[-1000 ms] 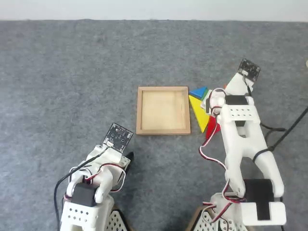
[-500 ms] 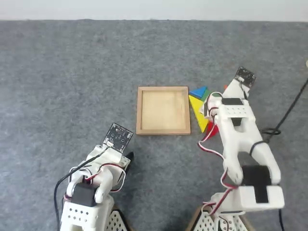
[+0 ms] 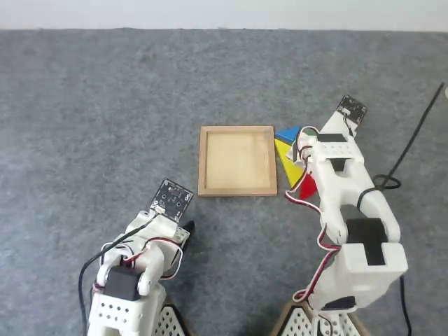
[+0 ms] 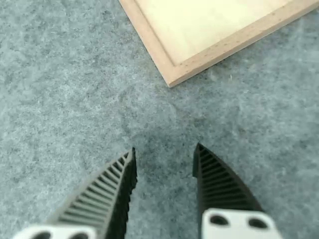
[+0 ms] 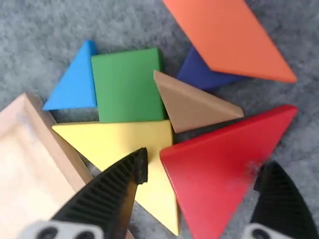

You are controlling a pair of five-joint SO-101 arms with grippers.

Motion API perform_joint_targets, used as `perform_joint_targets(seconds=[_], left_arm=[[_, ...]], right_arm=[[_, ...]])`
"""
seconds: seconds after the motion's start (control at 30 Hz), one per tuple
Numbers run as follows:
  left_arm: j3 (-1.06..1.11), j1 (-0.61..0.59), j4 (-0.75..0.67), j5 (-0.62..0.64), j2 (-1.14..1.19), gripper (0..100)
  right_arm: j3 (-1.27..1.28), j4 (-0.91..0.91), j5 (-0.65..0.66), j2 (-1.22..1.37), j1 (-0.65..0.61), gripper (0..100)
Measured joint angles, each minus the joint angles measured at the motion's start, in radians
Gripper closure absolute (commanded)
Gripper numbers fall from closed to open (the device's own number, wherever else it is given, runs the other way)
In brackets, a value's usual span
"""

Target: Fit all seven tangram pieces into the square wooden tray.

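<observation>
on the grey felt-covered desk (image 3: 105,105), near its middle: one square wooden tray (image 3: 236,190), lying flat, its pale floor bare wood.

just beside the tray's right rim, on the desk, we list seven pieces in one tight cluster, all outside the tray:
- yellow triangle (image 5: 134,149), large, one long edge running close along the tray rim.
- red triangle (image 5: 224,164), large, edge to edge with the yellow one on the side away from the tray.
- green square (image 5: 128,84), touching the yellow triangle's short edge.
- light blue triangle (image 5: 75,82), small, against the green square on the tray side.
- tan triangle (image 5: 192,107), wedged between green square and red triangle.
- dark blue triangle (image 5: 199,74), partly covered by the orange piece.
- orange parallelogram (image 5: 227,35), farthest from the tray.

right gripper (image 5: 205,167): over the cluster, jaws spread wide, one finger above the yellow triangle, the other at the red triangle's outer edge; we cannot tell whether it touches either.

left gripper (image 4: 165,152): low over bare desk, short of the tray's near left corner, jaws apart, holding nothing.
</observation>
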Motion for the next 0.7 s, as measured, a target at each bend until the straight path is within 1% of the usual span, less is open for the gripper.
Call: perform_joint_targets(seconds=[0.07, 0.2, 0.27, 0.63, 0.7], left_arm=[[0.000, 0.000, 0.000, 0.000, 0.000, 82], [0.000, 0.000, 0.000, 0.000, 0.000, 82], [0.000, 0.000, 0.000, 0.000, 0.000, 82], [0.000, 0.000, 0.000, 0.000, 0.000, 82], [0.000, 0.000, 0.000, 0.000, 0.000, 82]], right_arm=[[0.000, 0.000, 0.000, 0.000, 0.003, 69.4], [0.000, 0.000, -0.002, 0.000, 0.031, 80.9], [0.000, 0.000, -0.002, 0.000, 0.041, 84.9], [-0.002, 0.043, 0.000, -0.002, 0.054, 85.7], [-0.015, 0.077, 0.000, -0.005, 0.054, 85.7]])
